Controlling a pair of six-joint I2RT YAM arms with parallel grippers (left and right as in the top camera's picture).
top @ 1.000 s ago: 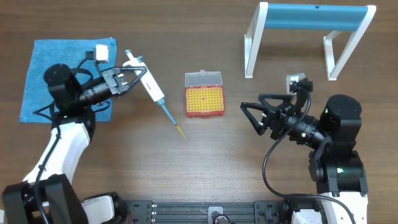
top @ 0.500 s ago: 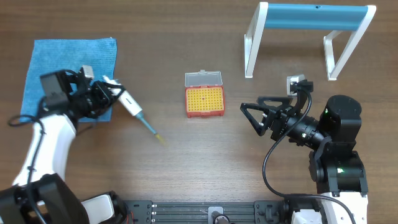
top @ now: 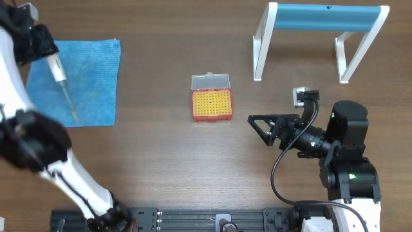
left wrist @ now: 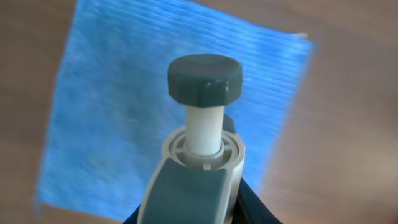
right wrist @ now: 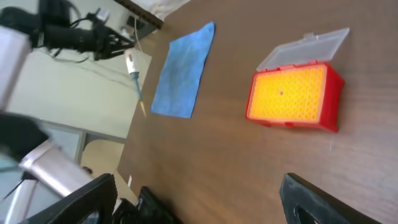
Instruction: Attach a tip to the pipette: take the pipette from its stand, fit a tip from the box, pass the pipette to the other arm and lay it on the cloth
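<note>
Brown wood-grain tabletop (top: 161, 167), and all the action is at its far left corner. The left jaws are clenched on the pipette (top: 58, 67), holding it up in the air above the blue cloth (top: 96, 71). It hangs tip-down, with the slim yellow tip (top: 71, 109) fitted at its lower end. In the left wrist view, the grey plunger button (left wrist: 205, 78) sits dead centre with cloth beneath it.

Over on the right, the right jaws are spread wide and empty, high over bare wood. The red tip box (top: 211, 104) sits mid-table with its clear lid flipped back. The white-and-blue stand (top: 325, 18) waits at the far right.

The pipette looks light, stiff and made of smooth plastic. The safe hold is the thick body below the plunger. That press-fit tip is the weak point, and a hard touchdown could bend it or knock it off.

There is no lettering I can read on the pipette, box or stand.
</note>
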